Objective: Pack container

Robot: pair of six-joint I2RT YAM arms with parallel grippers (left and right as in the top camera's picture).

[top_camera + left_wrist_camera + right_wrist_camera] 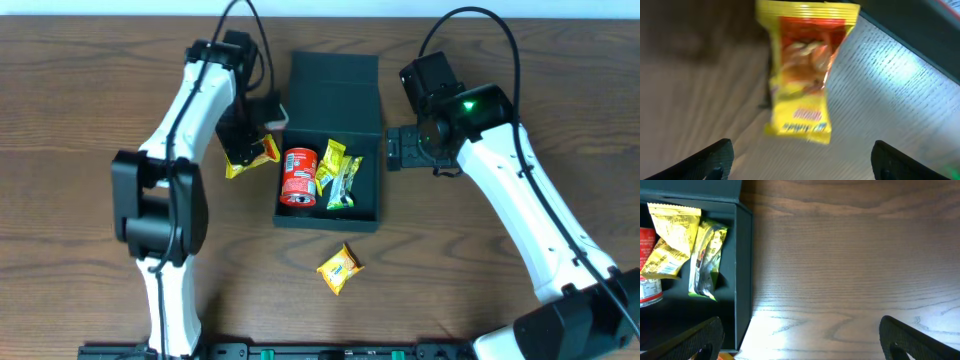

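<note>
The dark teal container (328, 218) stands in the middle of the table with its flap lid (335, 92) open at the back. Inside lie a red can (298, 175), a yellow packet (330, 163) and a green packet (345, 186). My left gripper (245, 148) is open just left of the container, over a yellow-and-orange snack packet (252, 158). In the left wrist view this packet (802, 75) lies blurred beyond the open fingers (802, 148). My right gripper (392, 150) is open and empty at the container's right wall (743, 270), fingers (801, 323) spread over wall and table.
Another yellow snack packet (340, 268) lies on the wooden table in front of the container. The can (647, 265) and two packets (670, 240) also show in the right wrist view. Both arms flank the container.
</note>
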